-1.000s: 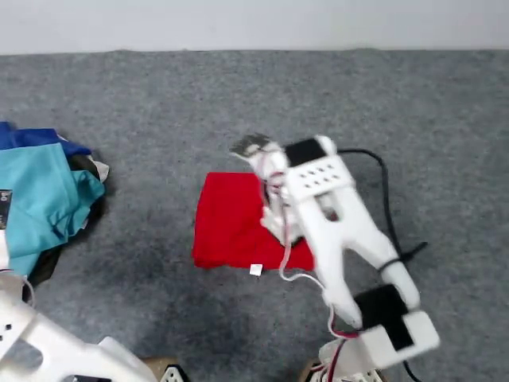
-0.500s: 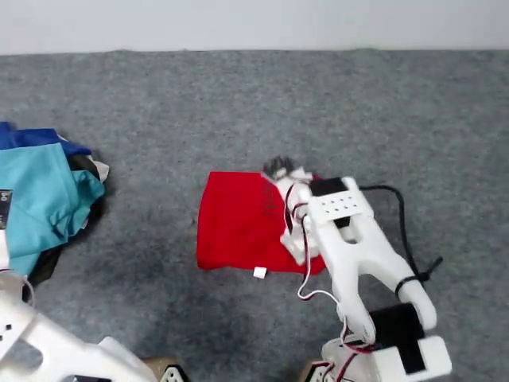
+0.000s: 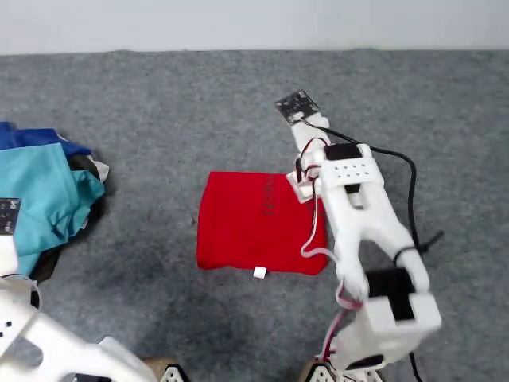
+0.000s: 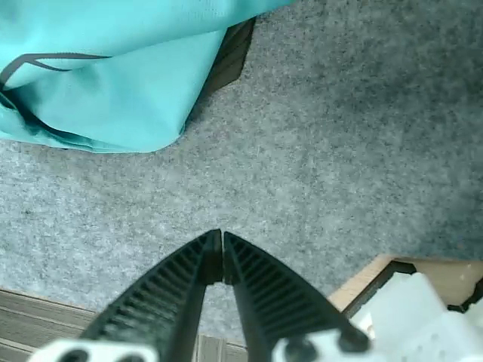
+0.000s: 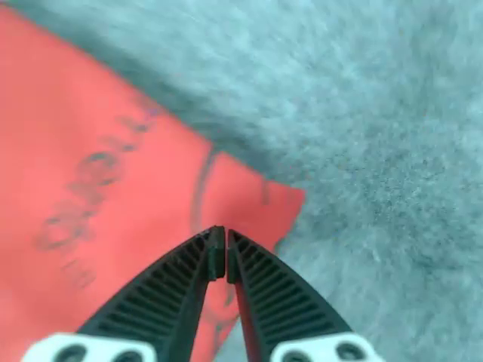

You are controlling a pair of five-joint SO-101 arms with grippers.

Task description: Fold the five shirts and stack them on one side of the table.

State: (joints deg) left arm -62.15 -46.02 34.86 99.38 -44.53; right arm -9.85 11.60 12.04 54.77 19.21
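A folded red shirt (image 3: 254,227) lies flat mid-table, with a small white tag at its near edge. My right gripper (image 5: 219,255) is shut with nothing in it, hovering over the red shirt's (image 5: 98,196) far right corner. In the high view the right gripper (image 3: 302,185) sits at that corner, with the arm stretched out from the near right. A loose pile sits at the left edge, with a teal shirt (image 3: 44,199) on top and a blue shirt (image 3: 32,139) behind it. My left gripper (image 4: 223,260) is shut and empty over grey carpet, just short of the teal shirt (image 4: 113,68).
Grey carpet (image 3: 183,103) covers the table up to a pale wall at the back. A dark garment (image 4: 230,49) peeks out from under the teal one. The right arm's black cable (image 3: 409,199) loops over the carpet on the right. A wooden edge (image 4: 370,275) shows by the left arm's base.
The right arm has sunk a little over the red shirt and swung toward the far right corner, uncovering the shirt's right half. The pile and the left arm have hardly moved.
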